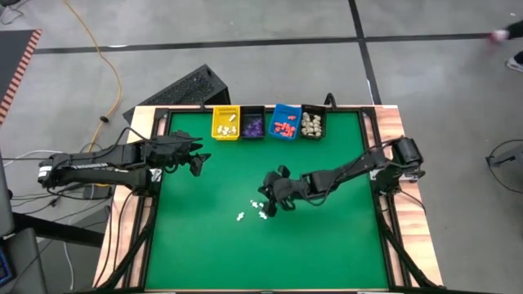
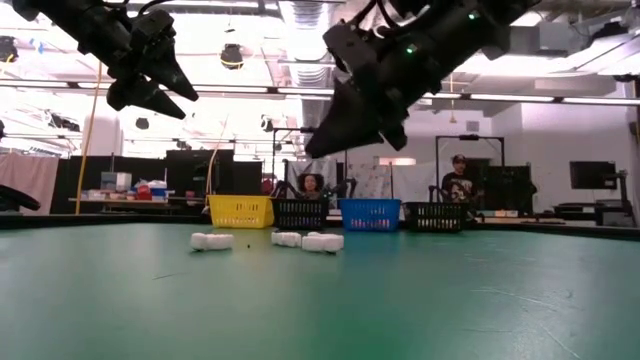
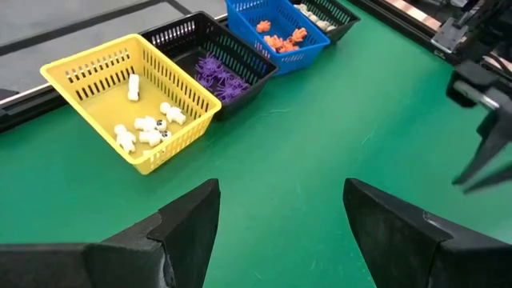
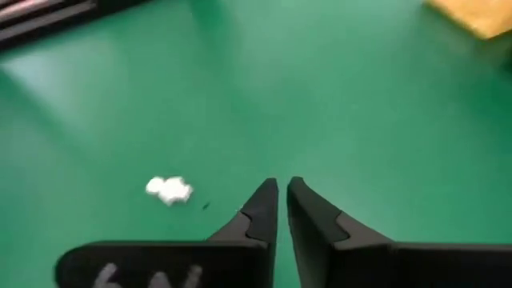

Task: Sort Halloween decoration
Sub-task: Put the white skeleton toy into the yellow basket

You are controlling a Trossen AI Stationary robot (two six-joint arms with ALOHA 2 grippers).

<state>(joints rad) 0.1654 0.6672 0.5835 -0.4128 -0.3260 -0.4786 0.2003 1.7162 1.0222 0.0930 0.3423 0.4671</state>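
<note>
Four small white decoration pieces lie on the green mat [image 1: 255, 202] [image 1: 263, 214] [image 1: 242, 216], and also show in the low view [image 2: 211, 241] [image 2: 286, 239] [image 2: 322, 242]. My right gripper [image 1: 270, 194] [image 4: 282, 186] hovers above the mat just beside them, shut and empty; one white piece [image 4: 169, 190] lies off to the side of its fingertips. My left gripper [image 1: 197, 161] [image 3: 282, 212] hangs open and empty above the mat's left part, facing the bins. More white pieces [image 3: 148, 128] lie in the yellow bin [image 1: 226, 122].
Along the far edge stands a row of bins: the yellow bin [image 3: 96, 76], a black bin with purple pieces [image 1: 252, 124], a blue bin with orange-red pieces [image 1: 285, 122], and a black bin with cream pieces [image 1: 311, 124]. People show in the room beyond the table [image 2: 458, 180].
</note>
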